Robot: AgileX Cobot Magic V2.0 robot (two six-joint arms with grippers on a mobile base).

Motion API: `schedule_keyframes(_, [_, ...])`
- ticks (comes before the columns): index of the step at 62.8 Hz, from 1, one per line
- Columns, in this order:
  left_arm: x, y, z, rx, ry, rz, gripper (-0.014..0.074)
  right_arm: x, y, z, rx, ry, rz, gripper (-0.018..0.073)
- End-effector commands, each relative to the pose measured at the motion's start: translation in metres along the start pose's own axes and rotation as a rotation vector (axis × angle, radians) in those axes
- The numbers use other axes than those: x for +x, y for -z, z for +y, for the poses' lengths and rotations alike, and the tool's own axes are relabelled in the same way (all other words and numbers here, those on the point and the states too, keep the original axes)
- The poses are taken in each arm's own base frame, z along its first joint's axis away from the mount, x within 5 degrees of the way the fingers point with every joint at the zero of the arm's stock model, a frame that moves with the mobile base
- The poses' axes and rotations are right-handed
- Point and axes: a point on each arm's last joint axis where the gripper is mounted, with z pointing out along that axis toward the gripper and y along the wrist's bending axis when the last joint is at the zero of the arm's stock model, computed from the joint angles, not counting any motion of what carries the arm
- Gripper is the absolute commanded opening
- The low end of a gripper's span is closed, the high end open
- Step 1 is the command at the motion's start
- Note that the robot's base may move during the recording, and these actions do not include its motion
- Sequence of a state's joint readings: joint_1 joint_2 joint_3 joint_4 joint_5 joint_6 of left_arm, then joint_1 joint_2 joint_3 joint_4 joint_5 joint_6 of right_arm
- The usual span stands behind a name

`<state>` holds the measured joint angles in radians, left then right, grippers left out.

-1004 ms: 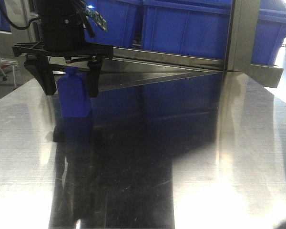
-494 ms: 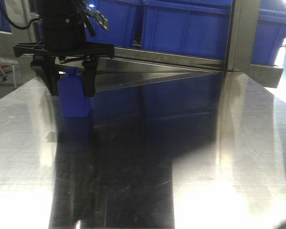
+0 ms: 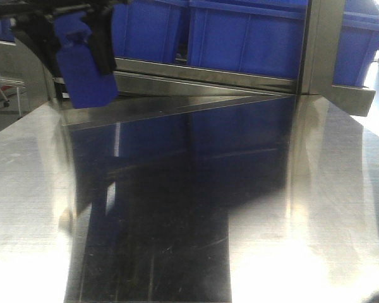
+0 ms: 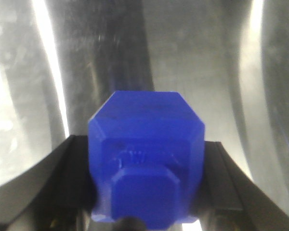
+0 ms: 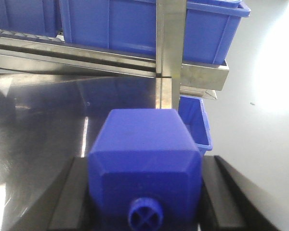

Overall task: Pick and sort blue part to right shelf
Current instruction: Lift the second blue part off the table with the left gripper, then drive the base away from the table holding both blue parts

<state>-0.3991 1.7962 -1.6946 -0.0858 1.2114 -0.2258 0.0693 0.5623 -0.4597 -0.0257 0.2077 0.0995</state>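
Now gripping blue part (image 3: 85,76) in left gripper (image 4: 147,202), knobbed block (image 5: 144,154) in right gripper (image 5: 144,211), just before right shelf (image 3: 319,44); could slip from tilted hold or clip its bar (image 3: 240,79).

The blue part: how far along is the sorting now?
Done: the left end effector grips the blue part, lifted clear of the steel table. In hand: the carry. Left: setting it on the right shelf. The right end effector holds a knobbed blue block.
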Motion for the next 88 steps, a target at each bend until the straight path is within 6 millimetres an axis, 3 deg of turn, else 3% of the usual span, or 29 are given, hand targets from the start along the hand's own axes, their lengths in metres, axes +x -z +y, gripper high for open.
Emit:
schedule_keyframes(1, [0.008, 0.042, 0.003, 0.061, -0.024, -0.161, 0.0211, -0.019, 0.004, 0.001, -0.005, 0.010, -0.129, 0.0286])
schedule_keyframes(19, [0.048, 0.071, 0.035, 0.066, 0.031, -0.410, 0.0211, -0.019, 0.004, 0.001, -0.005, 0.010, -0.129, 0.0286])
schedule_keyframes(39, [0.100, 0.081, 0.071, 0.008, 0.065, -0.642, 0.0211, -0.019, 0.004, 0.001, -0.005, 0.010, -0.129, 0.0286])
schedule_keyframes(70, [0.177, 0.108, 0.092, -0.029, 0.082, -1.141, 0.0211, -0.019, 0.004, 0.001, -0.005, 0.010, -0.129, 0.0286])
schedule_keyframes(88, [0.218, 0.112, 0.094, -0.091, 0.015, -1.237, 0.0210, -0.019, 0.004, 0.001, -0.005, 0.010, -0.129, 0.0286])
